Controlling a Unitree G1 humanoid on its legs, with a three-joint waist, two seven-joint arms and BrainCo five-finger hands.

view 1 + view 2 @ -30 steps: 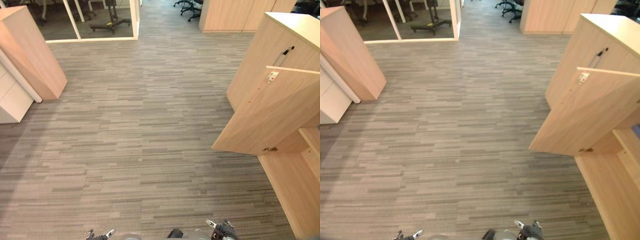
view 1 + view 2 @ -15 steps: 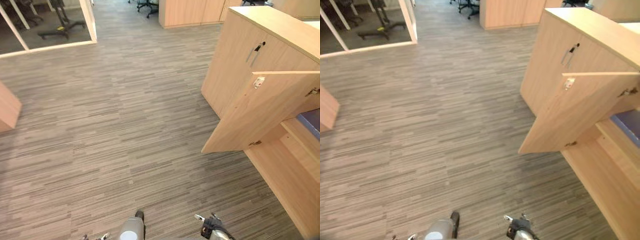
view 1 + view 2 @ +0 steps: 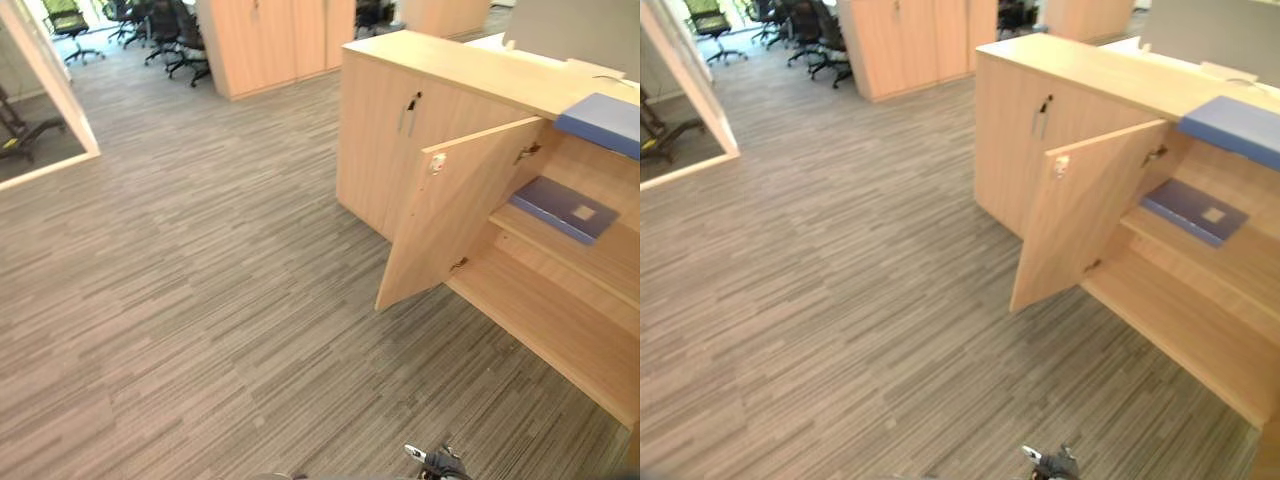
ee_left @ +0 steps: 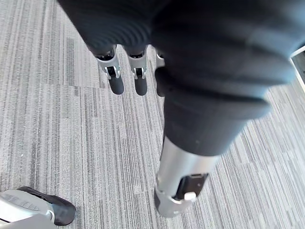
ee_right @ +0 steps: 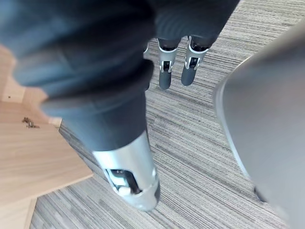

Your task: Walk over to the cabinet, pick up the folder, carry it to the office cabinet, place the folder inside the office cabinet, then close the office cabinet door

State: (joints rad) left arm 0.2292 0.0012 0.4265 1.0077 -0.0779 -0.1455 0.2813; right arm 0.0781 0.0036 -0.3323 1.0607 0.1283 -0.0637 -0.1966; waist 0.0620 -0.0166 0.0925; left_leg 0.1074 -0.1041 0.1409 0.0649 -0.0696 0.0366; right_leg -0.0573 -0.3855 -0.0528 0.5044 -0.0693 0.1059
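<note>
At the right edge of the eye views, the dark blue folder (image 3: 565,208) lies flat on a shelf (image 3: 610,262) of the open cabinet (image 3: 450,65), long side along the shelf front, nearer the right hand (image 5: 164,76), whose fingers hang straight and empty like those of the left hand (image 4: 116,76).

Bare carpet (image 3: 200,300) leads to the open shelves (image 3: 545,315) (the swung-out door (image 3: 445,215) juts alongside them).

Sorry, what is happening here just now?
The robot faces a wooden cabinet whose door stands open. Its left hand and right hand hang open over the carpet, holding nothing. One blue folder lies on the cabinet's top, and a darker blue one lies on the shelf inside.
</note>
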